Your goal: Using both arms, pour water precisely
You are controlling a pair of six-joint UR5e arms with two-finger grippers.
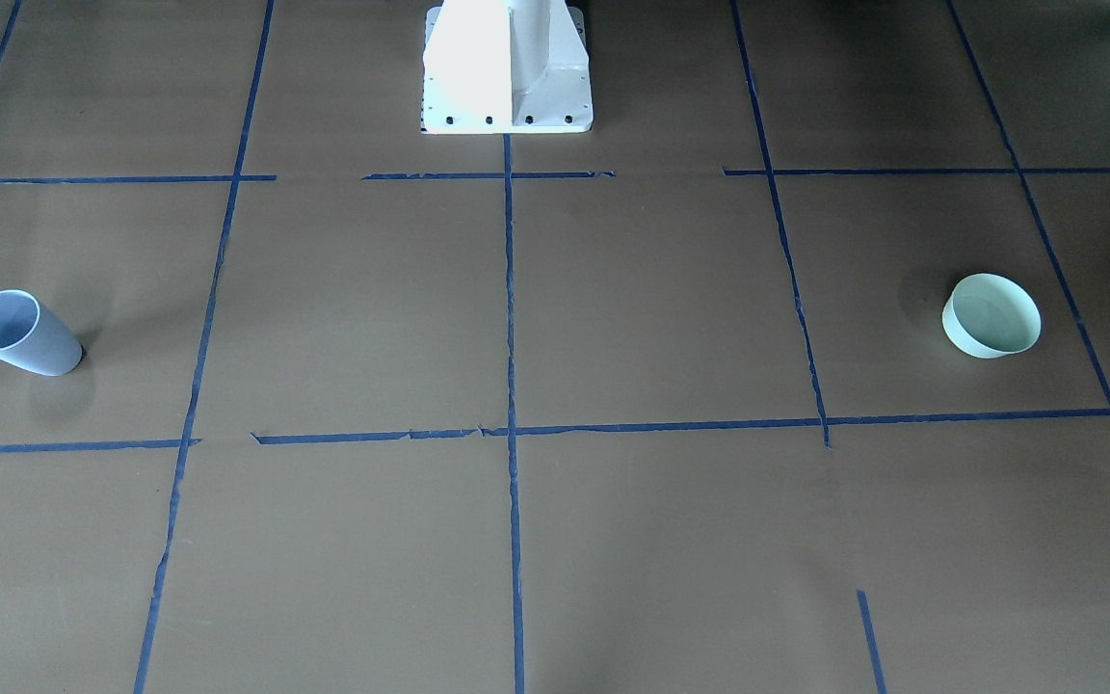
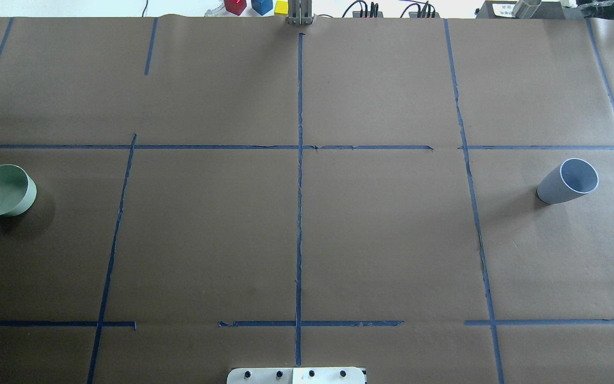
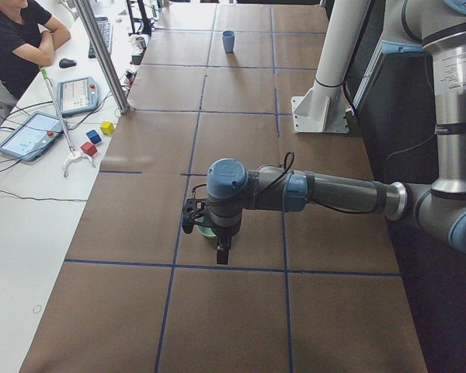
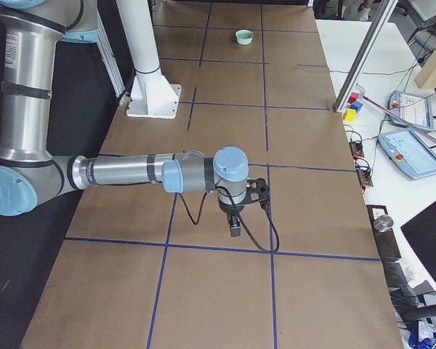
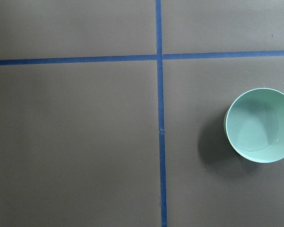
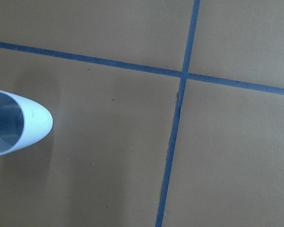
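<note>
left pincer (image 3: 221, 252) hangs above and beside the green cup (image 2: 3, 190), right pincer (image 4: 235, 227) by the blue-grey cup (image 2: 569, 182), at opposite tabletop (image 2: 307, 240) ends. spread or pressed together: can't tell. water not discernible in either cup. centre over each rim first, then descend and keep the cups upright.

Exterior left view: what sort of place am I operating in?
Probably a robotics lab: a brown-papered table gridded with blue tape, control tablets on the side bench, a person seated there.
</note>
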